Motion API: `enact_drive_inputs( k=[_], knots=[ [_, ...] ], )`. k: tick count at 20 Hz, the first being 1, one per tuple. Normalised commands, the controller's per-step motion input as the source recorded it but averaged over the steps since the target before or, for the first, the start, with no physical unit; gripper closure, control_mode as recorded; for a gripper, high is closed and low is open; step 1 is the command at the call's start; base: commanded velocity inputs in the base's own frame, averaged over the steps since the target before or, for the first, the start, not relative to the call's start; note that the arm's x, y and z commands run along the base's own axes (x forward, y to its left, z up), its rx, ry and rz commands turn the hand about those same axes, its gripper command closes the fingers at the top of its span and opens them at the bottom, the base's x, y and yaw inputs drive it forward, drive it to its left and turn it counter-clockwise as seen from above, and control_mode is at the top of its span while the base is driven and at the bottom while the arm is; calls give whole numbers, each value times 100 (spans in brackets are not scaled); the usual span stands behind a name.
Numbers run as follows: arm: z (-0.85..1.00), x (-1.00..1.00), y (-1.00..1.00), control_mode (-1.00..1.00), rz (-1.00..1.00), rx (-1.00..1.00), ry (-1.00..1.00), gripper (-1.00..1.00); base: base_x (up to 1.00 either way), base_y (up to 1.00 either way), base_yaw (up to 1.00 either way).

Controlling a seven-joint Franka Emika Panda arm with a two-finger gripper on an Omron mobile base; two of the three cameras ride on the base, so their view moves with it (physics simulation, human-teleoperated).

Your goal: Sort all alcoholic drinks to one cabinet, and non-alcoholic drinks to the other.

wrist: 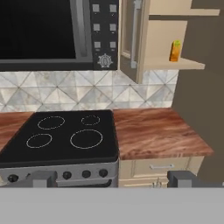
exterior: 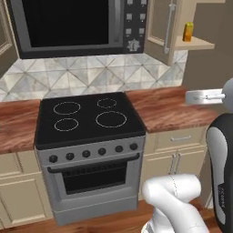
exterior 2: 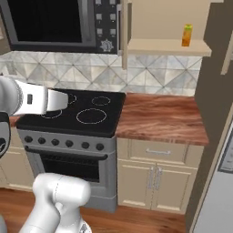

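An orange-yellow carton with a green patch (exterior: 188,32) (exterior 2: 186,35) (wrist: 175,51) stands upright near the right end of the pale shelf (exterior 2: 164,46) (wrist: 175,64) of a tan wall cabinet. That cabinet hangs right of the microwave, and its door with a grey bar handle (exterior: 169,27) (wrist: 134,35) is swung open. My gripper (wrist: 113,179) is open, its fingertips (wrist: 43,178) far apart with nothing between them. It hangs in front of the stove, well below and short of the carton, facing the backsplash and the cabinet.
A black four-ring stove (exterior: 88,116) (exterior 2: 86,111) sits below a dark microwave (exterior: 68,25) (wrist: 39,30). Bare wooden counter (exterior: 168,107) (exterior 2: 159,116) runs to its right, ending at a dark tall panel (exterior 2: 214,91). Drawers and cupboard doors (exterior 2: 154,175) lie beneath.
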Motion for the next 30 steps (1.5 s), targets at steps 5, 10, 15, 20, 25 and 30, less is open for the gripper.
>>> enact_drive_inputs(
  k=[5, 10, 15, 20, 25, 30],
  knots=[
    [0, 0, 0, 100, 0, 0, 0, -100, -11, 60, -7],
    [0, 0, 0, 100, 0, 0, 0, -100, -13, 60, -9],
    [0, 0, 0, 100, 0, 0, 0, -100, -18, 55, -9],
    [0, 0, 0, 100, 0, 0, 0, -100, -20, 54, -9],
    [0, 0, 0, 100, 0, 0, 0, -100, -19, 54, -10],
    [0, 0, 0, 100, 0, 0, 0, -100, -12, 52, -9]
  ],
)
